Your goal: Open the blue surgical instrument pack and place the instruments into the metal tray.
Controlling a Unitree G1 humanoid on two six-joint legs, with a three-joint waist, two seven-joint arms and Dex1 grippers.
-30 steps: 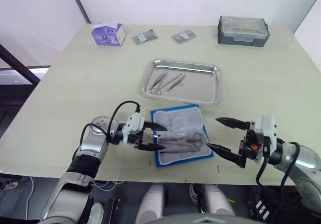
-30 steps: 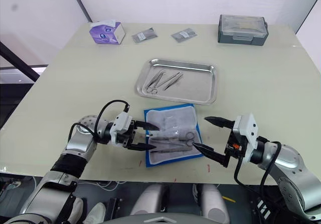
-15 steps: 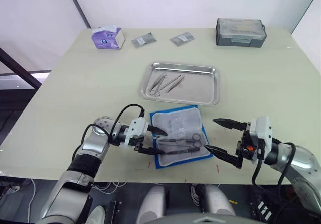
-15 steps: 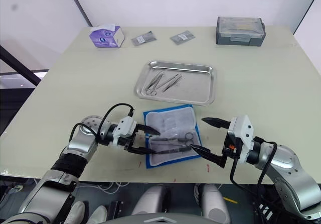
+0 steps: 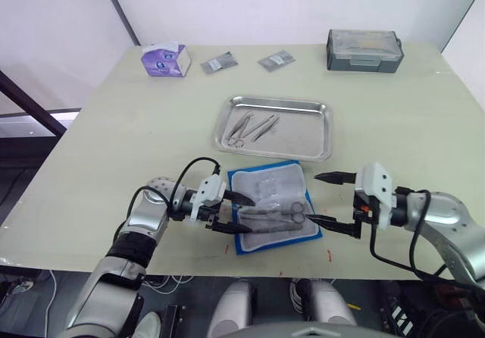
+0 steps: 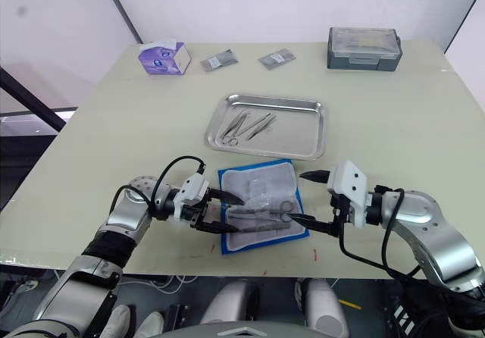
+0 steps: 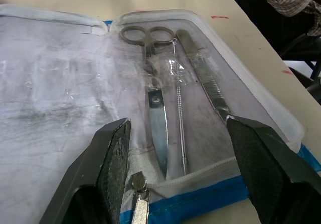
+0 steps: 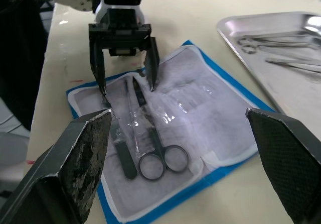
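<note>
Blue surgical instrument pack (image 5: 273, 208) lies open on counter (image 5: 136, 126), just near of metal tray (image 5: 318, 137). Scissors (image 7: 154, 114) point lengthwise at left claw (image 5: 229, 213), partly open, empty. Right claw (image 5: 331, 201) wide, empty, beside ring handles.

The right end effector (image 6: 309, 198) has moved inward to the right edge of the opened flat blue surgical instrument pack (image 6: 260, 206) (fingers spread wide). The left end effector (image 6: 227, 213) has advanced slightly over the pack's left edge.
</note>
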